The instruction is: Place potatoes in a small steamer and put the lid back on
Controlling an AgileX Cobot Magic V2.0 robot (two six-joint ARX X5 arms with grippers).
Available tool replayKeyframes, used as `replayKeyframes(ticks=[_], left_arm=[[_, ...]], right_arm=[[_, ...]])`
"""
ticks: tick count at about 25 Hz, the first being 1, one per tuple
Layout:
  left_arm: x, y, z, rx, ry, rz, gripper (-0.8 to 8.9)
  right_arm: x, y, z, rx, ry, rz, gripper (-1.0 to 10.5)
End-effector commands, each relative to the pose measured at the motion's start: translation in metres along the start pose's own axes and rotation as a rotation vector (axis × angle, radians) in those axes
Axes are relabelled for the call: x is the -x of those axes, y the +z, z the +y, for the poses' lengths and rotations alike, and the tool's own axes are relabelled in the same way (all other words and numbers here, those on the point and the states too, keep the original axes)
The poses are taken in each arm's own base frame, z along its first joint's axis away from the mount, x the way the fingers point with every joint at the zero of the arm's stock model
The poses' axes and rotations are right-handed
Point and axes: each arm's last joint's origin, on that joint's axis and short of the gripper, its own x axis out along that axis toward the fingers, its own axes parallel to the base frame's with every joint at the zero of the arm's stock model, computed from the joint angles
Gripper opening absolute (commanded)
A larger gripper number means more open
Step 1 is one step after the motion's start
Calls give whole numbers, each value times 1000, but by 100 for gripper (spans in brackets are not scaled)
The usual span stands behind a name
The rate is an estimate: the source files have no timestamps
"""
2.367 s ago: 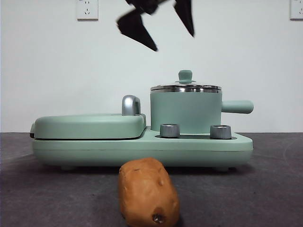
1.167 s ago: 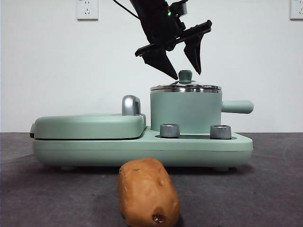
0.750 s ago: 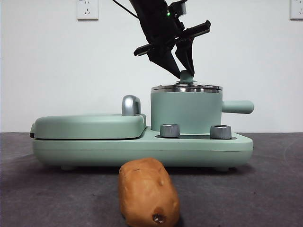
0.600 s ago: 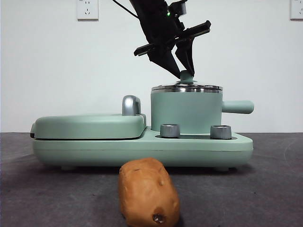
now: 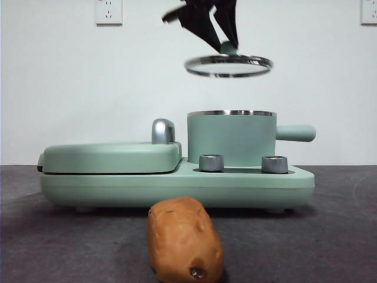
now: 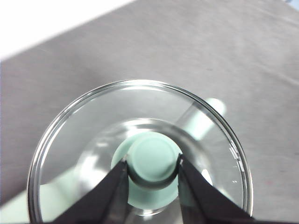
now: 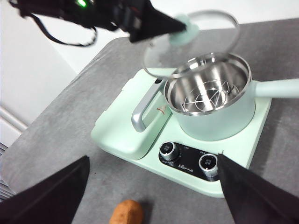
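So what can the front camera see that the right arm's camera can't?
Only the front view shows the wall sockets and the dark spot at the near end of the potato. It also shows the lid hanging level, well clear above the steamer.

Only the right wrist view looks down into the steamer, showing its shiny steel inside with a wire rack, and the right pincer wide open above the table.

Both show the left pincer gripping the lid's knob, the two dials, the flat griddle and the potato lying on the table.

Mint-green steamer [image 5: 231, 140], steel rim; clear lid [image 5: 228, 65], mint knob; orange-brown potato [image 5: 184, 240], dark spot.
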Motion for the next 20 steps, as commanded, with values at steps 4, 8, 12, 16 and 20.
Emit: replayKeyframes(ticks=[4, 8, 12, 16, 20], left_arm=[[43, 29, 18, -25, 66, -119, 6], [65, 35, 37, 1, 105, -144, 6], [76, 35, 55, 25, 142, -130, 6], [85, 32, 76, 54, 186, -116, 6], [96, 30, 95, 84, 228, -107, 6]], right_arm=[[-12, 9, 10, -70, -27, 76, 433], [-39, 13, 21, -67, -40, 178, 433], [-70, 8, 34, -50, -56, 286, 433], [-109, -5, 54, -29, -82, 412, 433], [-147, -27, 70, -1, -117, 538, 433]])
